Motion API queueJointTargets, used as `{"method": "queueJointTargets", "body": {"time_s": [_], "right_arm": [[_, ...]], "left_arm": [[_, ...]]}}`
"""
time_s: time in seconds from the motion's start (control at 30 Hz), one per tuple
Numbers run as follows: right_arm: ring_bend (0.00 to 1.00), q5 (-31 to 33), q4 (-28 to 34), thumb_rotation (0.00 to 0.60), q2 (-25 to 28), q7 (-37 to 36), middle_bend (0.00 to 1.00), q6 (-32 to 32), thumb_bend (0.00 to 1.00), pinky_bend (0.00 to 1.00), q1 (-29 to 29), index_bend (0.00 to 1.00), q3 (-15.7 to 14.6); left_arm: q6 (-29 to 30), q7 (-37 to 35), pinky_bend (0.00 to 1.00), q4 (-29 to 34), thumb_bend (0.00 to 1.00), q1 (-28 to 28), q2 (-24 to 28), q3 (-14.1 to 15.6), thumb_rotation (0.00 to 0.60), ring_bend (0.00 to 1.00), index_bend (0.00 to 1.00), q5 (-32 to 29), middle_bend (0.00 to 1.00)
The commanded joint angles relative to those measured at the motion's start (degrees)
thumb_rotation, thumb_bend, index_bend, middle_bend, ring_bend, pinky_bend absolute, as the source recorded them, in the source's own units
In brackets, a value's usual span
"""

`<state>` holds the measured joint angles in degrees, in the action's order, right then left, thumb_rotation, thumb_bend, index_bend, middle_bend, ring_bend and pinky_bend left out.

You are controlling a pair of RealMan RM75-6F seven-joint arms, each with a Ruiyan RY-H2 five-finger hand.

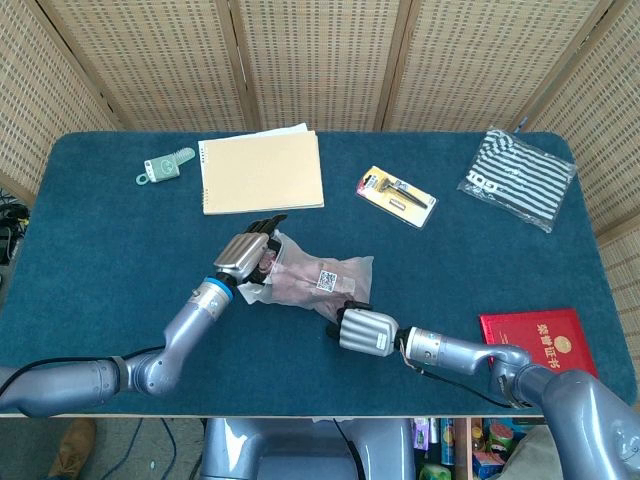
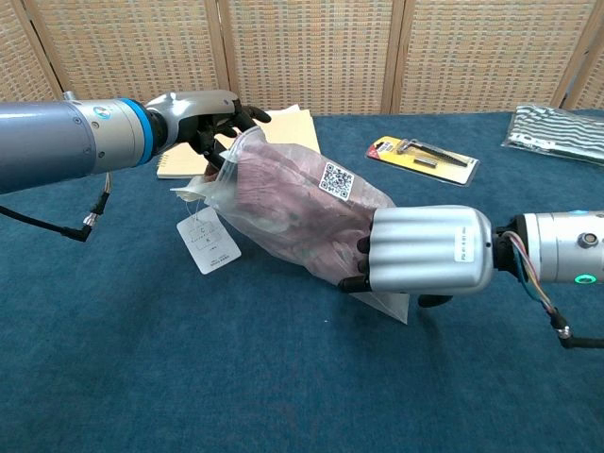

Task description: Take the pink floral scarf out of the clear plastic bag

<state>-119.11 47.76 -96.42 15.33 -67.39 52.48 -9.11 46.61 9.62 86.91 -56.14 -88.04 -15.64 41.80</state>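
The right hand grips the closed end of the clear plastic bag, while the left hand pinches its open mouth. The pink floral scarf sits inside the bag, mid-table on the blue tablecloth, near a tan notebook.

Bright, even light; both views sharp.
Soft short shadows lie under the hands on the blue surface. Pale glare sits on the clear plastic bag and the right hand. The head view bows slightly at its edges.
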Motion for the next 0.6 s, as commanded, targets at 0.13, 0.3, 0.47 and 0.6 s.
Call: {"method": "queueJointTargets", "body": {"time_s": [0.13,0.3,0.47,0.6], "right_arm": [[0.59,0.58,-1.57,0.600,-1.21,-0.86,0.65,-0.38,0.03,0.75,0.36,0.31,-0.18],[0.59,1.09,-2.32,0.600,-2.02,-1.38,0.65,-0.46,0.06,0.75,0.61,0.31,-0.23],[0.59,1.86,-2.98,0.600,-2.96,-1.94,0.65,-0.22,0.11,0.75,1.07,0.34,-0.11],[0.59,2.40,-3.39,0.600,-3.33,-2.24,0.65,-0.15,0.14,0.75,1.26,0.40,-0.05]], "left_arm": [[-0.20,-0.13,0.00,0.08,1.00,-0.07,-0.12,0.00,0.600,0.00,0.72,-0.30,0.00],[-0.31,-0.24,0.00,0.24,1.00,-0.12,-0.16,0.00,0.600,0.00,0.72,-0.50,0.00],[-0.26,-0.17,0.00,0.36,1.00,-0.22,-0.14,0.00,0.600,0.00,0.72,-0.70,0.00],[-0.21,-0.05,0.00,0.39,1.00,-0.22,-0.01,0.10,0.600,0.00,0.72,-0.76,0.00]]}}
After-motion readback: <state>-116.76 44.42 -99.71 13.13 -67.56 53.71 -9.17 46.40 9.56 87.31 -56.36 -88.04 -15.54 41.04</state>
